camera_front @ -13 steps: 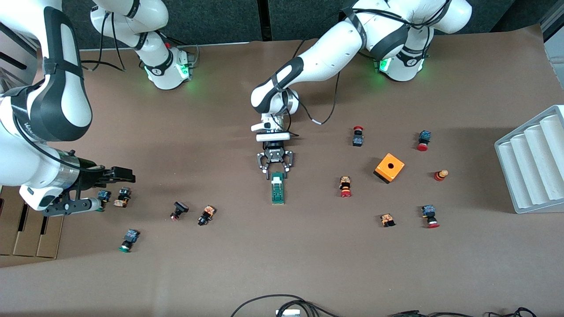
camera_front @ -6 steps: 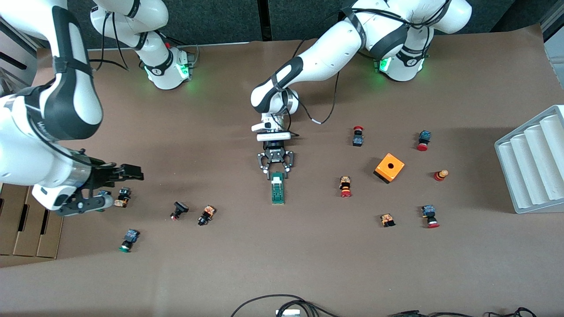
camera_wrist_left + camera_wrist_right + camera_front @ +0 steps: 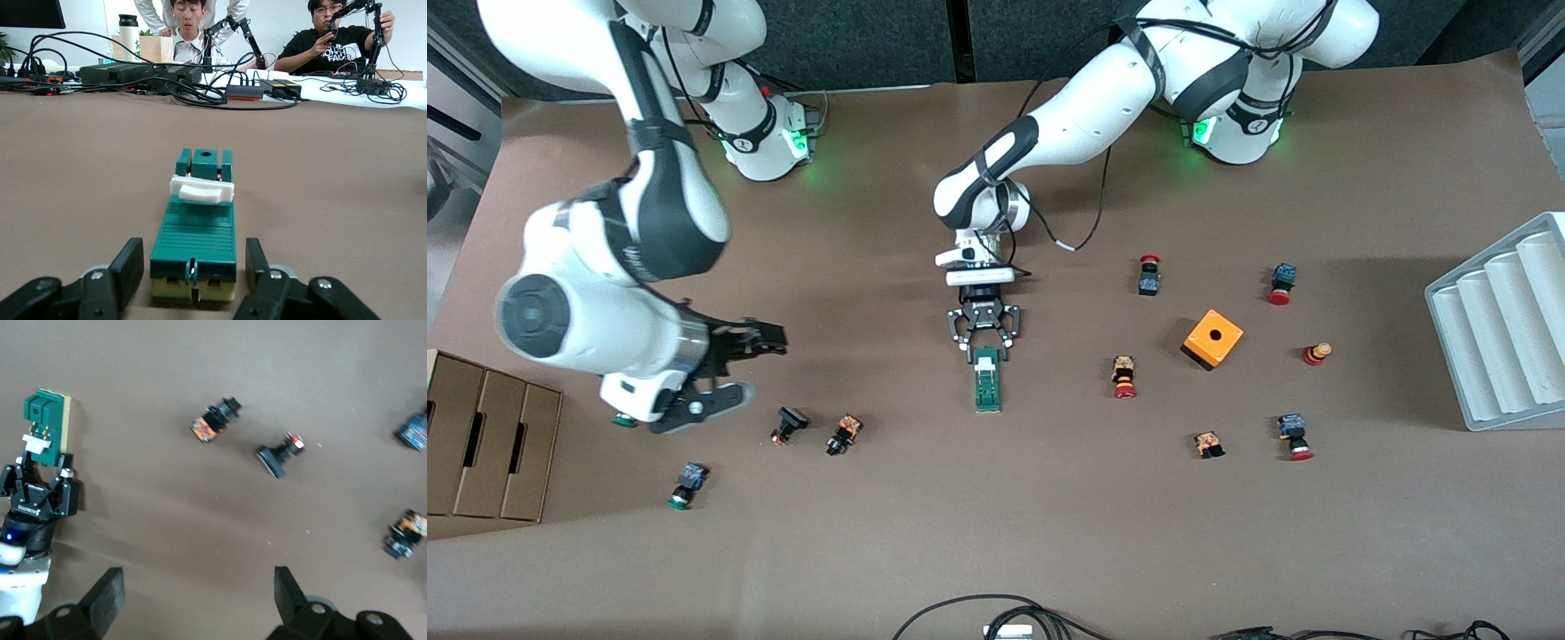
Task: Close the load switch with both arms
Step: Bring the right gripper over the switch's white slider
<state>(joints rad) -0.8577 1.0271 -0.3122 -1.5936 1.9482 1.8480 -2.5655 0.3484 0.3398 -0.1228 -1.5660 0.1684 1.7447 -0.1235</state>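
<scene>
Surface: brown table [image 3: 1049, 533], push buttons scattered.
Right gripper [image 3: 734, 369]: jaws wide, empty, above table, well apart from the switch.
Left gripper [image 3: 984, 345]: fingers [image 3: 127, 267] either side of switch's end, not gripping.
Load switch [image 3: 987, 380]: mid-table; seemingly light, rigid plastic; hold body sides, push white handle [image 3: 201, 189].

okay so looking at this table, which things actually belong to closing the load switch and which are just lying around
Part of the job:
- narrow dark-green load switch with white sliding handle
- left gripper, fingers either side of the switch's end
- right gripper, open, over the table near the right arm's end

Just lying about:
- orange cube box with a hole
- small red- and green-capped push buttons
- grey ridged tray
</scene>
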